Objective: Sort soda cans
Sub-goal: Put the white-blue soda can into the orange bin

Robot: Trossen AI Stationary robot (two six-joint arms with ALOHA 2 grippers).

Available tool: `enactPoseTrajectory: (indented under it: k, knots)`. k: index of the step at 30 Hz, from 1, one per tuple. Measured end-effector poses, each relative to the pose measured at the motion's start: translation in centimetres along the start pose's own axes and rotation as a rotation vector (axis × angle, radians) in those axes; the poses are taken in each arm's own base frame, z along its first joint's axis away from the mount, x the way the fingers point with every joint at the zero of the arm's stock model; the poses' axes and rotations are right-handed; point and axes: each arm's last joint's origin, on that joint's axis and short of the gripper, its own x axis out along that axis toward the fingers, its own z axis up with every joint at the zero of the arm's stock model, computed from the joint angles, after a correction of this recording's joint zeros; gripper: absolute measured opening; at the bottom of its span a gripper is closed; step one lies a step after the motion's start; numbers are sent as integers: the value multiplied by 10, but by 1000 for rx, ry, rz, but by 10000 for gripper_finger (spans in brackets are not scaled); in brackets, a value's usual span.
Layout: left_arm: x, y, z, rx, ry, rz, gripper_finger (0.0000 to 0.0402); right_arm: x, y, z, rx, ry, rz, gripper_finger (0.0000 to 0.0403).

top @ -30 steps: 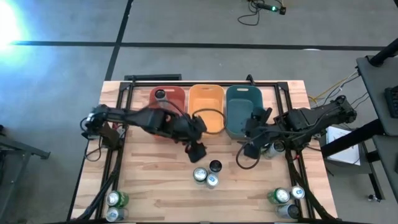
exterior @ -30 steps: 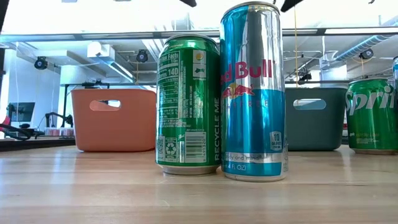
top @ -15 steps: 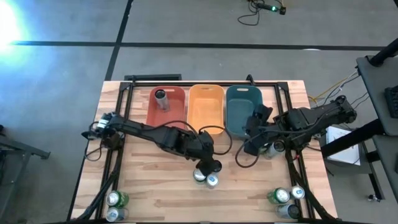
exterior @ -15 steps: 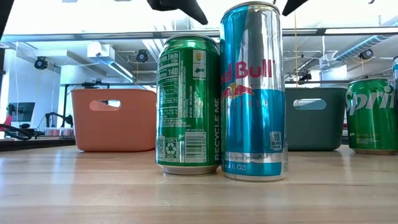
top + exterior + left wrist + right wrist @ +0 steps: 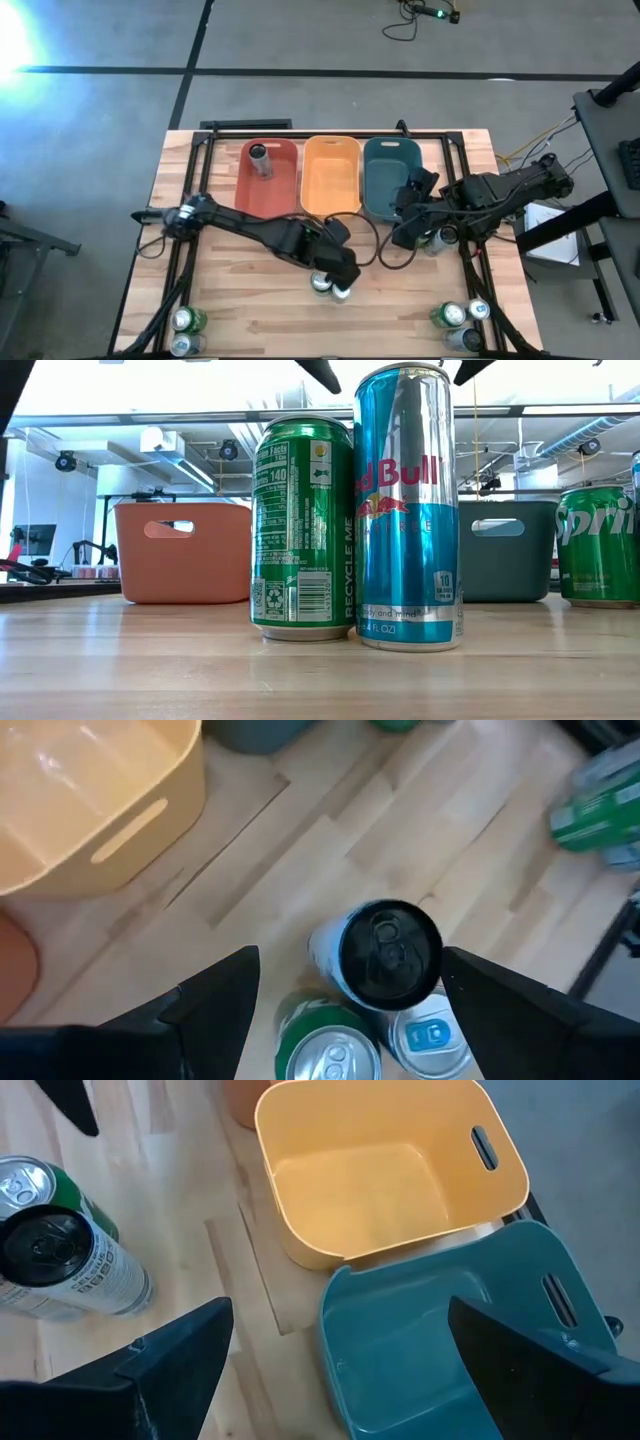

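Three soda cans stand together on the table's middle: a black one (image 5: 388,952), a green one (image 5: 300,530) and a pale blue one (image 5: 405,510). My left gripper (image 5: 350,958) hangs open above them, its fingers on either side of the black can without touching it; in the high view it (image 5: 344,272) hides that can. My right gripper (image 5: 402,228) waits open by the teal tub (image 5: 388,175). One can (image 5: 260,157) stands in the red tub (image 5: 268,185).
The yellow tub (image 5: 330,175) stands between the red and teal ones at the far side. Two cans (image 5: 185,322) stand at the near left corner, three (image 5: 455,318) at the near right corner, and two (image 5: 441,238) beside my right arm.
My left gripper has moved from in front of the tubs toward the table's near edge and stands over the three cans in the middle, staying open. The cans have kept their places.
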Motion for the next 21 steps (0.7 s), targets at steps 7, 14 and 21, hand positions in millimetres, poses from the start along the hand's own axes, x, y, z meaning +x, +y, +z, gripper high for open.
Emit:
enactPoseTrajectory:
  k: [7,14,21]
  knots:
    - [23,-6,-8,-44,37,20,303,0,0,0,0,9,15,366]
    - [29,-12,-10,-35,22,-10,320,0,0,-1,-13,17,26,366]
    - [36,-15,-15,-18,29,-9,324,0,0,-1,-15,18,27,366]
